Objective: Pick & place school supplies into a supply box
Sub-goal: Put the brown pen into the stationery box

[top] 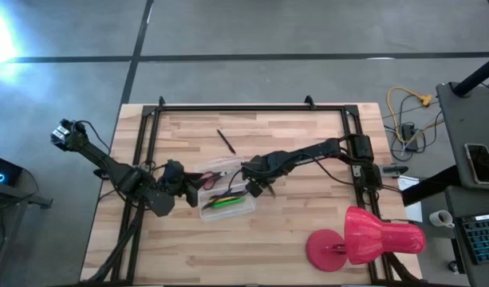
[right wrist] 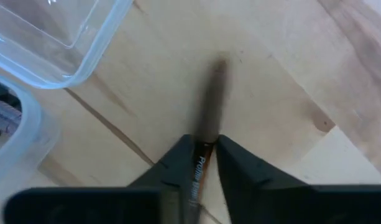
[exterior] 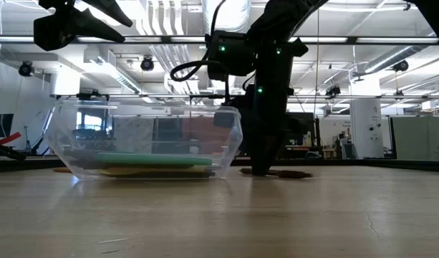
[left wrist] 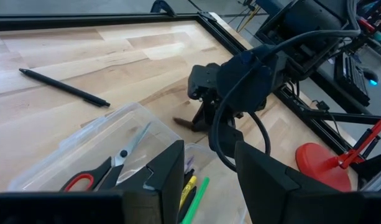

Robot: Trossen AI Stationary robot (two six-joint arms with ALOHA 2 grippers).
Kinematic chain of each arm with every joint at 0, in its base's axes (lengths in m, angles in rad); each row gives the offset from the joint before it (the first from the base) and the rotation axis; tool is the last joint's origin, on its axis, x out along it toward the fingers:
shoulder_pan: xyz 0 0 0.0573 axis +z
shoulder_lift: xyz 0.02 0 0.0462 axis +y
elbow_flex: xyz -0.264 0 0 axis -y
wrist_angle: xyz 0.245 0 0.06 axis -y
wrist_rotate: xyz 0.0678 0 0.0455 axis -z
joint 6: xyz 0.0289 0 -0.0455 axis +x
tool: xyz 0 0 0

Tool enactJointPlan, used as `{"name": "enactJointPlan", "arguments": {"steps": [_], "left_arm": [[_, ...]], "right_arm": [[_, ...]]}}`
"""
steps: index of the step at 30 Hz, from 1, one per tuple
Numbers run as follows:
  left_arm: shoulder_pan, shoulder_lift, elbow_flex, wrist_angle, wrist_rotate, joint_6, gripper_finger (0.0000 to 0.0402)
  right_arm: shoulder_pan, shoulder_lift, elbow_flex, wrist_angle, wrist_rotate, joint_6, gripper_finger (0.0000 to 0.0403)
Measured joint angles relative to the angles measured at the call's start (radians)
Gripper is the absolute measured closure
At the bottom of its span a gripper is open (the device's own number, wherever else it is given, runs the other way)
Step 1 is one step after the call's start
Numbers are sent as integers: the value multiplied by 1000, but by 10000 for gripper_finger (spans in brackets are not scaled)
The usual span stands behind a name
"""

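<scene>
- The right tool [right wrist: 206, 146] is seen low on the tabletop [top: 252, 239], just beside the end of the supply box [top: 222, 193] nearest the pink-red lamp [top: 372, 235].
- Its fingers are pressed in around a brown pencil [right wrist: 209, 106], which lies flat on the wood; the pencil is pinched near its middle, and a length sticks out on both sides of the fingertips.
- The left tool [left wrist: 209, 180] is held partly open at the opposite end of the supply box, nothing between its fingers.
- Inside the supply box, red-handled scissors [left wrist: 97, 177] and a green pen [top: 228, 202] can be made out, with yellow showing beside the green.
- One black pen [top: 226, 141] is left out on the tabletop, one end close to the supply box, on the side away from the lamp.
- Risk one: even with the grip near the middle, the pencil could be swung or rotated in the fingers on lift and be dropped short of the box.
- Risk two: the clear wall is just beside the right tool, so the box could be nudged or tipped if the lift is carried across too low.
- Risk three: a free end could be caught on the rim during transfer.
</scene>
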Motion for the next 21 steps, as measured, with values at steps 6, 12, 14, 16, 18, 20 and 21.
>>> {"name": "enactJointPlan", "arguments": {"steps": [6,12,14,16,18,20,21], "left_arm": [[0,0,0,0,0,0,275],[0,0,0,0,0,0,275],[0,0,0,0,0,0,275],[0,0,0,0,0,0,275],[0,0,0,0,0,0,275],[0,0,0,0,-1,0,275],[0,0,0,0,-1,0,275]], "right_arm": [[-1,-4,-1,-2,-23,-4,383],[10,-67,-8,-24,33,19,385],[10,-114,-2,9,53,9,386],[10,-165,0,49,62,-9,386],[10,-200,0,127,60,-66,386],[10,-231,0,250,13,-155,387],[10,-243,0,319,-25,-203,387]]}}
